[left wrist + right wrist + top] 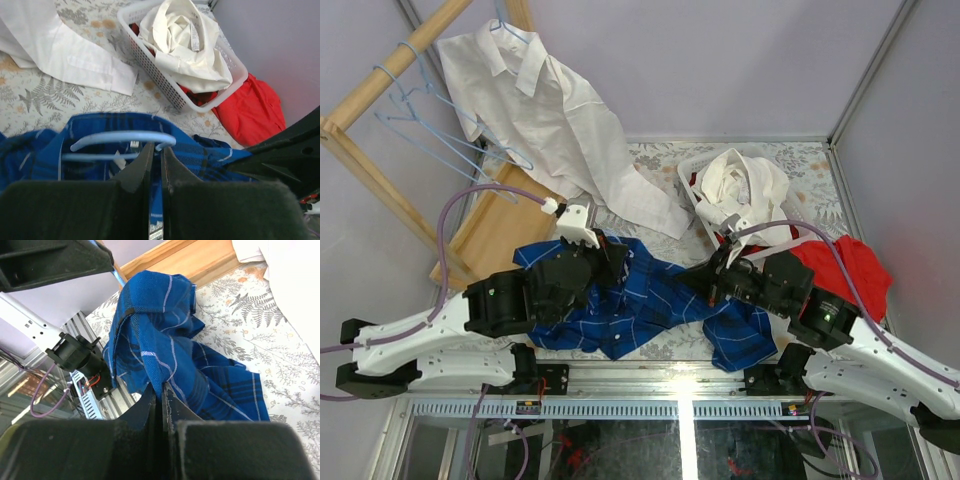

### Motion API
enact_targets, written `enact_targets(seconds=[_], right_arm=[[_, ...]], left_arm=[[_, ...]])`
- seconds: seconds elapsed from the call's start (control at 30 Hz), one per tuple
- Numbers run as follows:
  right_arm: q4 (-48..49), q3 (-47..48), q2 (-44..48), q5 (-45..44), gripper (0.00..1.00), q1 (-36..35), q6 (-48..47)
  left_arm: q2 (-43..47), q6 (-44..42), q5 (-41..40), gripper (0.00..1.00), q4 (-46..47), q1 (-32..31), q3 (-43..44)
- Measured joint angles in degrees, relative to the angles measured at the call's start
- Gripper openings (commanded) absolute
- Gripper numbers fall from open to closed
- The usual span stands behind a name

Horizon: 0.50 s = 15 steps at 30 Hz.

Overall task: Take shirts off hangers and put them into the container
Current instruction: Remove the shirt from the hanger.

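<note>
A dark blue checked shirt [650,300] hangs crumpled above the table between my two grippers. My left gripper [610,255] is shut on the hook of a light-blue hanger [120,137] that sits inside the shirt's collar [100,122]. My right gripper [161,387] is shut on a raised fold of the same shirt [160,330], at its right side [705,280]. The white perforated container [692,195] stands at the back right with a white shirt [745,185] heaped in it and red fabric under that. Another white shirt [550,110] hangs on a hanger from the rack, its tail on the table.
A wooden rack [380,90] at the back left carries several bare light-blue hangers [430,120]. A plain red cloth [850,265] lies right of the container, close to my right arm. Walls close the back and right sides.
</note>
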<state>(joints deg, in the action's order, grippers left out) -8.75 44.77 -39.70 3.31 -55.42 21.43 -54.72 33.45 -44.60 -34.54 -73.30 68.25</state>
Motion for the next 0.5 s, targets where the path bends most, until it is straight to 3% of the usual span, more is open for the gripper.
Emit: enact_targets(seconds=[0.27,0.5], right_arm=[[5.09,-3.8,1.62,3.96,0.01,-0.31,3.41],[8.76,-6.25,1.77,12.48,0.06,1.09,3.3]], left_arm=[[2.16,4.63,0.68,0.0,-3.56,-0.31,-1.33],[2.05,16.17,-0.26,0.0,-11.08,-1.01,-0.09]])
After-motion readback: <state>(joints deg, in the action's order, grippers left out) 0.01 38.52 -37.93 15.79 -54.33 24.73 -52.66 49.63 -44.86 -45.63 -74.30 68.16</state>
